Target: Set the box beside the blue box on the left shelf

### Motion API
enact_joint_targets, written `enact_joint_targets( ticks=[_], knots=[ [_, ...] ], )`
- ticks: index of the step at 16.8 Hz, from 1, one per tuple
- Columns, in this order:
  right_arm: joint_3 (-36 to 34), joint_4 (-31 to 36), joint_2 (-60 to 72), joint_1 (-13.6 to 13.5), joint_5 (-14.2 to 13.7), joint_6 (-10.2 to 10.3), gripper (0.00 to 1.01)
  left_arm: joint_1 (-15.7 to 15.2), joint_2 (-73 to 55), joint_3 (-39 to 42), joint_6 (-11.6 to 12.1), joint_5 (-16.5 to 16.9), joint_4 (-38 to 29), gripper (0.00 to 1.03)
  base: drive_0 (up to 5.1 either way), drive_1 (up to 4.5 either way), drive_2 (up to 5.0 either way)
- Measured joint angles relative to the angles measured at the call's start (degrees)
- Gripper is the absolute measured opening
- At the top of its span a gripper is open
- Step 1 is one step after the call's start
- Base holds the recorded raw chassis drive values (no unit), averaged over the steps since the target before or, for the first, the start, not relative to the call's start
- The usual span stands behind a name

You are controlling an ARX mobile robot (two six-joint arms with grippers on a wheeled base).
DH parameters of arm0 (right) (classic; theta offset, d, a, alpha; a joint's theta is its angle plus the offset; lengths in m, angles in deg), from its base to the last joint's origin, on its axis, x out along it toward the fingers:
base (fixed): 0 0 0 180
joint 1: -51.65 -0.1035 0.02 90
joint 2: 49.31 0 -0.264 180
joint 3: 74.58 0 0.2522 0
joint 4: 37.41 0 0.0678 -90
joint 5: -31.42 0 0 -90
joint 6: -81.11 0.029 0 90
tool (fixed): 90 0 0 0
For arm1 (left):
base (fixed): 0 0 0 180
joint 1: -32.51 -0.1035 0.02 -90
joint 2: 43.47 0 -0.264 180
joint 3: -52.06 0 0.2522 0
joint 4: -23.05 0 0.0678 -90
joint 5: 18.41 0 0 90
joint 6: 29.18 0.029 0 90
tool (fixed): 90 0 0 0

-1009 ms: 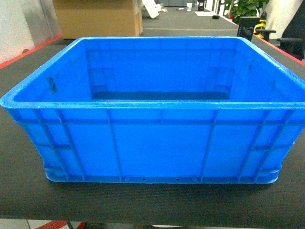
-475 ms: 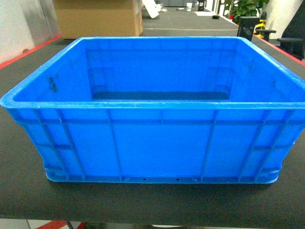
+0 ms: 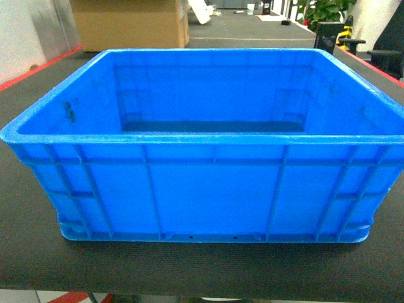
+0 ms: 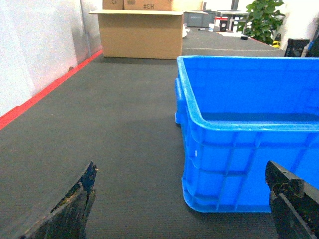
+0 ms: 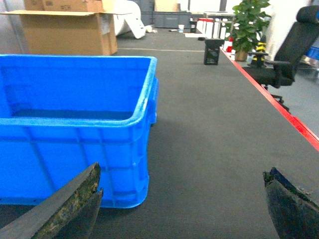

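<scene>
The table (image 3: 25, 252) carries the box (image 3: 208, 189), broadside to the robot, long axis left to right, empty; the shelf is out of view; the left gripper (image 4: 182, 204) is spread wide at the box's left near corner, the right gripper (image 5: 182, 199) likewise at its right near corner; both are empty, about equally near.

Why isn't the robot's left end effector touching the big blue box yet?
Apart. The left wrist view shows the left end effector open, its fingers short of the box, dark mat visible between them.
</scene>
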Motion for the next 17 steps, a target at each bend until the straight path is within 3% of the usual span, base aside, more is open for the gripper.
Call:
enact_joint_targets(
  ticks=[1,2,3,4,6,7,9,12,14,17],
  knots=[
    [0.9,-4.0,1.4,-2.1,-5.3,0.1,0.98,1.3,-0.6,-0.6,-0.6,-4.0,2.8,0.98,0.0,0.00,0.0],
    [1.4,-4.0,5.8,-4.3,-11.2,0.6,0.98,5.9,-5.0,-2.3,-2.1,-13.7,6.1,0.98,0.0,0.00,0.0],
    [2.5,-3.0,9.6,-4.4,-12.0,2.6,0.98,7.0,-9.4,-3.4,-2.5,-20.2,5.1,0.98,0.0,0.00,0.0],
    [5.5,0.2,14.5,-5.0,-12.8,5.2,0.98,5.9,-13.7,-5.3,-2.4,-22.4,1.2,0.98,0.0,0.00,0.0],
    [16.3,10.4,27.6,-6.9,-10.6,5.6,0.98,2.0,-26.4,-15.0,-1.5,-17.4,-8.8,0.98,0.0,0.00,0.0],
    [22.0,13.2,35.9,-5.3,-8.5,5.3,0.98,1.7,-35.9,-22.1,-1.1,-14.0,-13.1,0.98,0.0,0.00,0.0],
    [33.2,11.5,53.5,-4.6,-6.8,4.7,0.98,1.7,-53.6,-34.6,-1.6,-9.5,-15.8,0.98,0.0,0.00,0.0],
    [49.5,5.9,73.8,-5.8,-4.4,4.9,0.98,2.9,-75.4,-50.5,-5.0,-6.2,-10.0,0.98,0.0,0.00,0.0],
    [62.7,-1.4,88.8,-6.7,-2.7,6.7,0.98,5.3,-88.4,-60.8,-7.4,-2.4,-3.2,0.98,0.0,0.00,0.0],
    [67.2,-5.0,98.9,-6.8,-1.6,8.4,0.98,5.9,-96.3,-65.8,-7.6,-2.8,0.7,0.98,0.0,0.00,0.0]
  ],
)
